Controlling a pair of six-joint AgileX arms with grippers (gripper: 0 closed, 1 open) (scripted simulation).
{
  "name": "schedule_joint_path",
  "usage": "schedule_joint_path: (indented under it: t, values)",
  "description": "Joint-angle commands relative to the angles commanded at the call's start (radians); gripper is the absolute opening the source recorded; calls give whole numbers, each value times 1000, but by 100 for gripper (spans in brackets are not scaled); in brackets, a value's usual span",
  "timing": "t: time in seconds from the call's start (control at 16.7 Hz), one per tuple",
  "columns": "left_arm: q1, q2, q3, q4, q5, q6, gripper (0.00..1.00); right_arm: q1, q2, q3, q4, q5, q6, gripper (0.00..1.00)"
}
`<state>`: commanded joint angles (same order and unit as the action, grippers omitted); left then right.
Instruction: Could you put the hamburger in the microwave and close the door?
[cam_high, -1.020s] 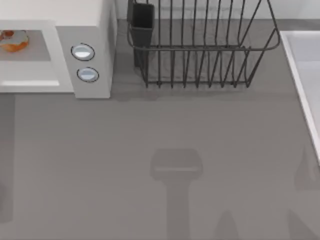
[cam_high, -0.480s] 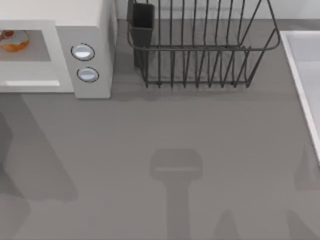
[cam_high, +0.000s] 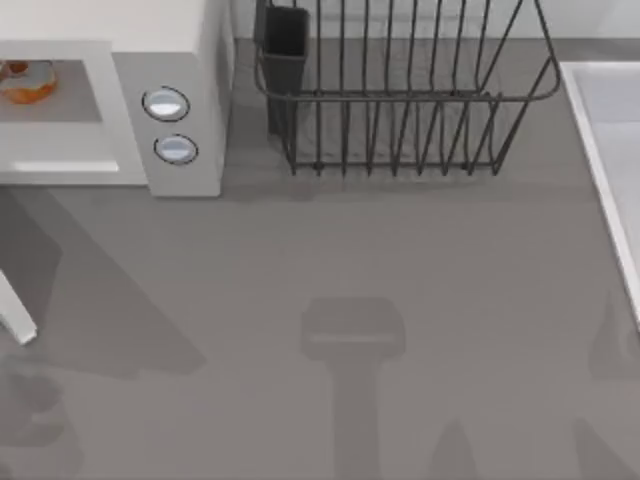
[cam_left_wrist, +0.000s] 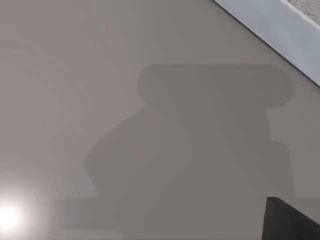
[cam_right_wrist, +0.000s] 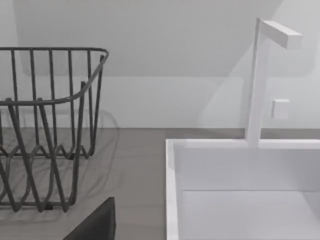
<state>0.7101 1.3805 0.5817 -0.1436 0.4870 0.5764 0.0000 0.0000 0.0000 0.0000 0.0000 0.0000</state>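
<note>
1 step is left: the hamburger (cam_high: 25, 82) sits inside the microwave (cam_high: 170, 60), so swing the door (cam_high: 14, 312) shut, though you cannot tell either claw's state.

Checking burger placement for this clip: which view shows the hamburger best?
The top view: the hamburger sits inside the open microwave, at the table's left. The left wrist view shows bare table and shadow; the right wrist view shows the rack and sink instead.
</note>
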Motion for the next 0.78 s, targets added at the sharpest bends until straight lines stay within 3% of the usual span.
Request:
schedule_joint_path:
  t: [0.24,0.6,0.78]
  values:
    - [-158,-143,-120,35,-81,-141,0,0,0,0,0,0,0,100]
    - [-179,-163,-141,47,-102,-166,0,0,0,0,0,0,0,100]
    - [-246,-191,-159,49,-166,-232,0,0,0,0,0,0,0,100]
